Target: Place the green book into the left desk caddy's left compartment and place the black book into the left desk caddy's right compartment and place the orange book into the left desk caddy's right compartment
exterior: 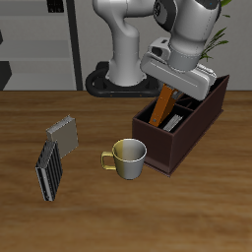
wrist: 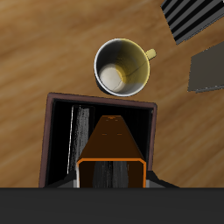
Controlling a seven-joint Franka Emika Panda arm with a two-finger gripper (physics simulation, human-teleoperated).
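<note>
Pincer (exterior: 170, 94) clamps orange book (wrist: 111, 156) upright over caddy (exterior: 202, 120), right compartment (wrist: 98, 131) (black book (exterior: 173, 122) inside). Lower straight, clear of walls.

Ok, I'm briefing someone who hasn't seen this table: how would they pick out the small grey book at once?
Start at the long dark maroon-brown desk caddy at the back of the wooden table, then move past the cream mug beside it. Beyond the mug lie two books: the small grey book is the one farther back, plain-covered, unlike the grey-and-black striped book nearer the front edge.
</note>
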